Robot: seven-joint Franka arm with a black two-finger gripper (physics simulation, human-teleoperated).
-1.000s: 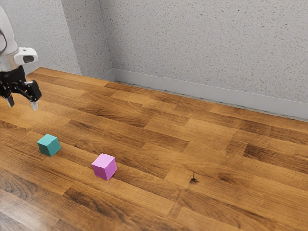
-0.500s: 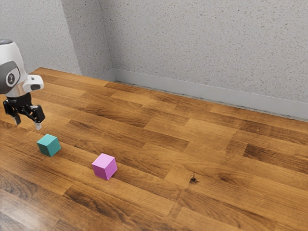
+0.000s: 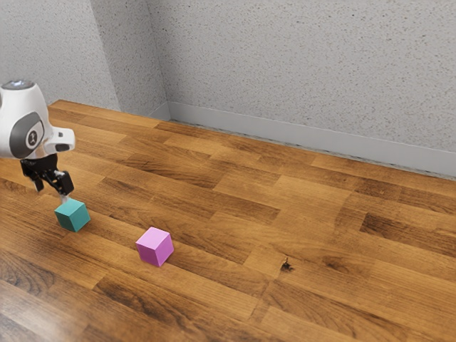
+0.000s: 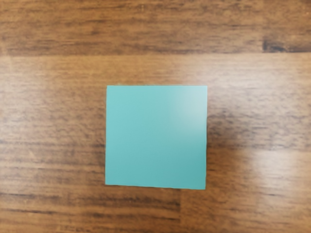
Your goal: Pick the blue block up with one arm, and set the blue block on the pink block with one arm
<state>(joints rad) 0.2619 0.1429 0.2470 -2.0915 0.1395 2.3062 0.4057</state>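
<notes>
The blue block (image 3: 73, 214), teal in colour, lies on the wooden floor at the exterior view's left. My gripper (image 3: 54, 191) hangs just above it, a little toward the wall side, open and holding nothing. In the wrist view the blue block (image 4: 156, 137) sits squarely under my hand, its top face square to the camera. The pink block (image 3: 154, 246) rests on the floor to the right of the blue one and closer to the front, about two block widths away.
A small dark speck (image 3: 286, 265) marks the floor right of the pink block. Grey walls with a baseboard (image 3: 306, 135) run along the back, meeting in a corner at the upper left. Bare wood planks spread to the right.
My arm has come down and moved right, from well above and left of the blue block to just over it. Both blocks lie where they were.
</notes>
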